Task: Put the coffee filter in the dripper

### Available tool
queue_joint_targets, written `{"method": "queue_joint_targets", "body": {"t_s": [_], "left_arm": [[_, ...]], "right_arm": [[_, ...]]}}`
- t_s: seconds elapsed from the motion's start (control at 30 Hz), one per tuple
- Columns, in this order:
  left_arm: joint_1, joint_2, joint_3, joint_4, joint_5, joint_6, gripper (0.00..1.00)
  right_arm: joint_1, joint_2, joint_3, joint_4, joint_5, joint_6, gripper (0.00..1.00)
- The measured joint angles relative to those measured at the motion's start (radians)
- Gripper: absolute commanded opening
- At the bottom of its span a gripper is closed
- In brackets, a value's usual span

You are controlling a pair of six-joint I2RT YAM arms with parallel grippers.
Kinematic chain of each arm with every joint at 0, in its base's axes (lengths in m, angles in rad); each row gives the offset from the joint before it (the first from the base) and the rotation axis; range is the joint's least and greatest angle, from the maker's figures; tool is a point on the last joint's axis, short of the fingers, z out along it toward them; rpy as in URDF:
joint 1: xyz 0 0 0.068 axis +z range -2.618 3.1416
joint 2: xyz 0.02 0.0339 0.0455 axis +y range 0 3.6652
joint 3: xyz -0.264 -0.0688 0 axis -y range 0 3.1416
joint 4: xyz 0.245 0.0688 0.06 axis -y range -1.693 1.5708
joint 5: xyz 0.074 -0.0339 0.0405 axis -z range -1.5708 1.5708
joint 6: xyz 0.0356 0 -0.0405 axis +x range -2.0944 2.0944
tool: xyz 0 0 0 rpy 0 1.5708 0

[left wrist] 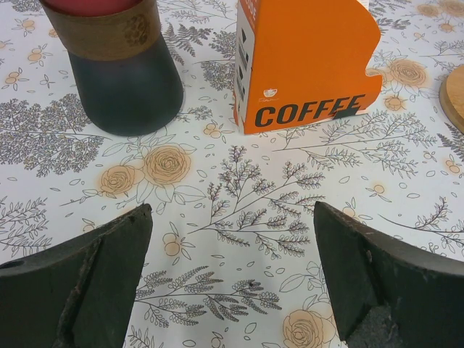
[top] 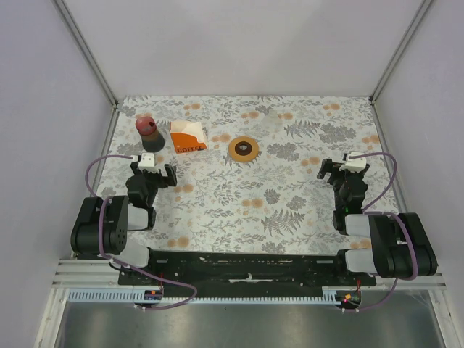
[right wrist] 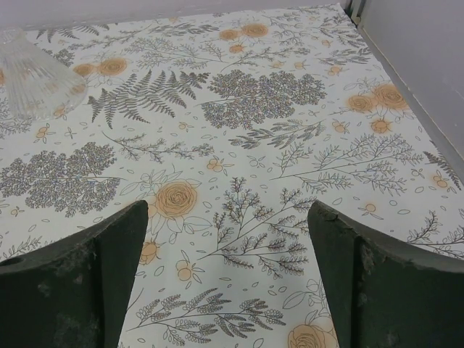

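**Both Grippers Open, Filter Not Picked Up Yet**

I could not tell for sure where the thin white paper coffee filter was. The orange and white card pack marked COFFEE [top: 190, 139] stood at the far left of the flowery tablecloth [top: 290, 196]. Just right of the pack sat the small round dripper with the tan-orange rim and dark hole [top: 243, 148]. It had no paper in it. Just left of the pack stood the dark jar with the red top [top: 148, 130].

What could go wrong from here? The paper was thin, so a hard pinch could crush it or rip it. The pack looked light, and a push could tip it over or slide it into the jar or the dripper. The filter could also land crooked on the rim and not sit down in the funnel.

The black left gripper [left wrist: 232, 210] was spread wide and held nothing. It pointed at the pack from the near side, with bare cloth between them. The black right gripper [right wrist: 228, 206] was spread wide too, with nothing in it. It was over at the right side, well apart from the dripper.
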Motion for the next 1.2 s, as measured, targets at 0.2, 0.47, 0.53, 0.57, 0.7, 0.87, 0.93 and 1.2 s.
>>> {"method": "queue_joint_targets", "body": {"t_s": [0.2,0.47,0.53,0.57,0.7,0.87,0.93,1.2], "left_arm": [[0.0,0.0,0.0,0.0,0.0,0.0,0.98],[0.0,-0.038,0.001,-0.044,0.018,0.009,0.97],[0.0,-0.121,0.028,-0.174,0.027,0.023,0.94],[0.0,-0.167,0.063,-0.258,0.032,0.038,0.94],[0.0,-0.294,0.261,-0.599,0.064,0.097,0.89],[0.0,-0.431,0.499,-1.067,0.19,0.187,0.9],[-0.001,-0.445,0.613,-1.236,0.209,0.194,0.9],[-0.001,-0.159,1.211,-1.637,0.054,0.192,0.91]], "right_arm": [[0.0,-0.129,0.004,-0.122,-0.004,0.0,0.98],[0.0,-0.434,0.18,-0.475,-0.174,0.05,0.98],[0.005,-0.462,0.254,-0.578,-0.277,0.055,0.98],[0.013,-0.475,0.297,-0.637,-0.335,0.056,0.98],[0.071,-0.528,0.396,-0.788,-0.473,0.061,0.98],[0.125,-0.568,0.476,-0.969,-0.55,0.064,0.98],[0.135,-0.573,0.5,-1.028,-0.565,0.064,0.98],[0.142,-0.566,0.539,-1.168,-0.573,0.064,0.98]]}}
